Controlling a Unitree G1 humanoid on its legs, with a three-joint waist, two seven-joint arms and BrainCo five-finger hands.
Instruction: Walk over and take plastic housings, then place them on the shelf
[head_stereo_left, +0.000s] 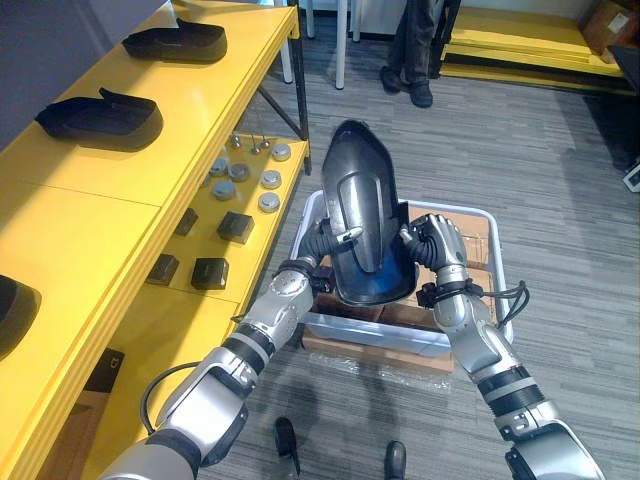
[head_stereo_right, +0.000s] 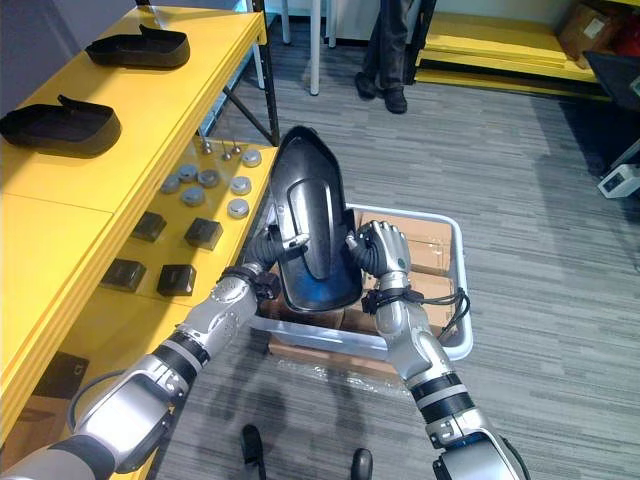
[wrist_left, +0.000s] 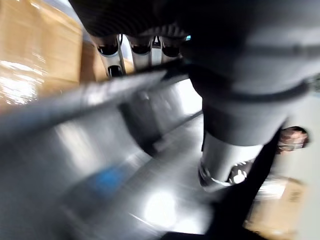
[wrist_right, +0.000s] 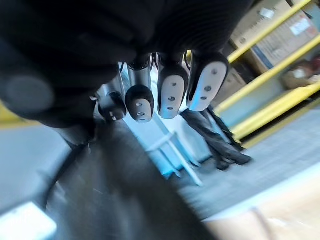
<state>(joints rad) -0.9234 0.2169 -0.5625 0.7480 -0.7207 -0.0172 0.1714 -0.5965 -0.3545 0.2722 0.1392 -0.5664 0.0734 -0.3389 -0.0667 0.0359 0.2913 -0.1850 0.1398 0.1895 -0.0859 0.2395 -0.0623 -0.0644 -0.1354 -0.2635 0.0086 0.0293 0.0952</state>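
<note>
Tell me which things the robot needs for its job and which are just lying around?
Job: held black housing, left robot hand, right robot hand, yellow shelf, white bin, housings on shelf.
Lying about: round metal caps, small black boxes, person's legs.

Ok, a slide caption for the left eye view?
A dark plastic housing held upright by the left hand and right hand over a white crate, beside a yellow shelf carrying more housings.

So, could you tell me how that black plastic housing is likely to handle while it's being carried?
Probably stiff: the plastic housing holds its moulded shape, held at its sides by the left hand and right hand. Its glossy surface may be slippery. Tall and held on end, it could tip.
</note>
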